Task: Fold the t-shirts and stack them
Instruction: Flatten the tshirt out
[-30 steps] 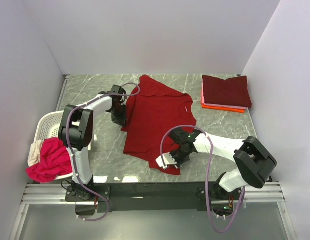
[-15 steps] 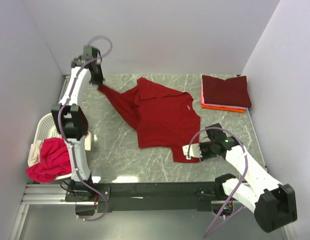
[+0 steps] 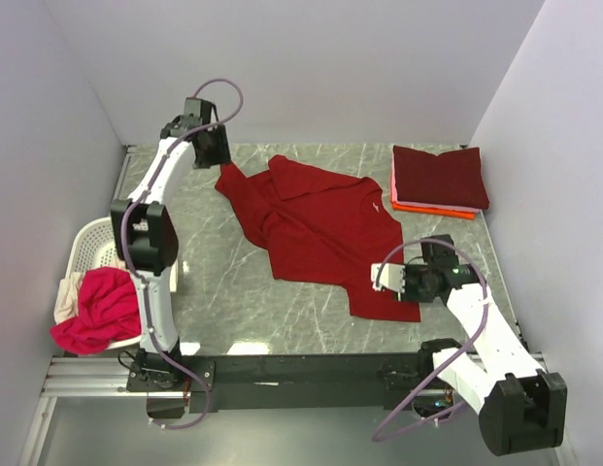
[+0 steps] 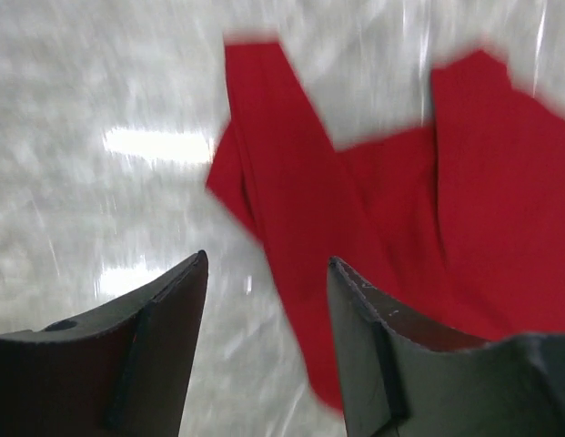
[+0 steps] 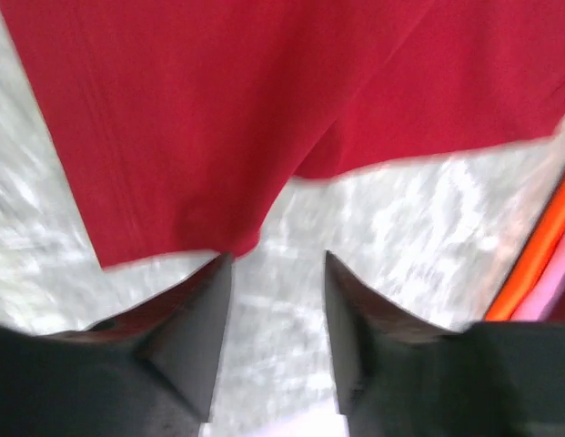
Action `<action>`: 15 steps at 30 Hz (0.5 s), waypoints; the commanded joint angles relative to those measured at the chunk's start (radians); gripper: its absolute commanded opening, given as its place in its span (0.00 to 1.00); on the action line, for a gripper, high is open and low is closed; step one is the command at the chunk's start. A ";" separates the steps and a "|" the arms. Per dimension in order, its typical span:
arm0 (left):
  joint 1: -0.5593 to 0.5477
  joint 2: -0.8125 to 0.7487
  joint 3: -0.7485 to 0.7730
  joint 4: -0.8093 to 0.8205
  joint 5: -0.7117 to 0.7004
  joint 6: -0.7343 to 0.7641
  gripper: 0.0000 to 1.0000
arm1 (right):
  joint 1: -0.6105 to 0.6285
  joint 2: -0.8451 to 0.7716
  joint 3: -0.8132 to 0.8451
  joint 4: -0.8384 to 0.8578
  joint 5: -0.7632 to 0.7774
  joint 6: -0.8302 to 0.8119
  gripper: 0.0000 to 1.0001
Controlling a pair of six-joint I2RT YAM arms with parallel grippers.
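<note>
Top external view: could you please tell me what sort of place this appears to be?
Probably a robot lab test cell, not a home: bare white walls box in a marble-look table, with a dark red t-shirt lying near a folded stack.

Six t-shirts (image 3: 320, 228), one basket (image 3: 87, 243), two pincers (image 4: 267, 259) (image 5: 273, 259)

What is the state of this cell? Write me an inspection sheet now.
Surface: grey marble-patterned table.
Job's things: dark red t-shirt spread unfolded mid-table; maroon t-shirt folded atop orange t-shirt, far right; magenta-pink t-shirt and cream t-shirt bunched at the white lattice basket.
Clutter: that basket, left edge; nothing else seen.
Claws: left claw open above the shirt's far-left end; right claw open at its near-right corner; neither holds cloth.
Cables: purple cables loop off both arms.
Surroundings: plain white walls.
</note>
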 commanded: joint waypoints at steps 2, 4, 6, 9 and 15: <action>-0.057 -0.276 -0.291 0.065 0.128 0.066 0.60 | -0.003 0.021 0.155 -0.087 -0.296 0.045 0.54; -0.115 -0.394 -0.448 0.105 0.128 0.031 0.60 | 0.037 0.050 0.186 -0.110 -0.413 0.085 0.56; -0.154 -0.477 -0.716 0.168 0.152 -0.020 0.59 | 0.100 0.113 0.211 -0.078 -0.487 0.202 0.56; -0.243 -0.620 -0.982 0.288 0.136 -0.165 0.60 | 0.294 0.191 0.200 0.093 -0.426 0.364 0.56; -0.269 -0.642 -1.211 0.515 0.124 -0.415 0.64 | 0.411 0.306 0.178 0.194 -0.259 0.498 0.56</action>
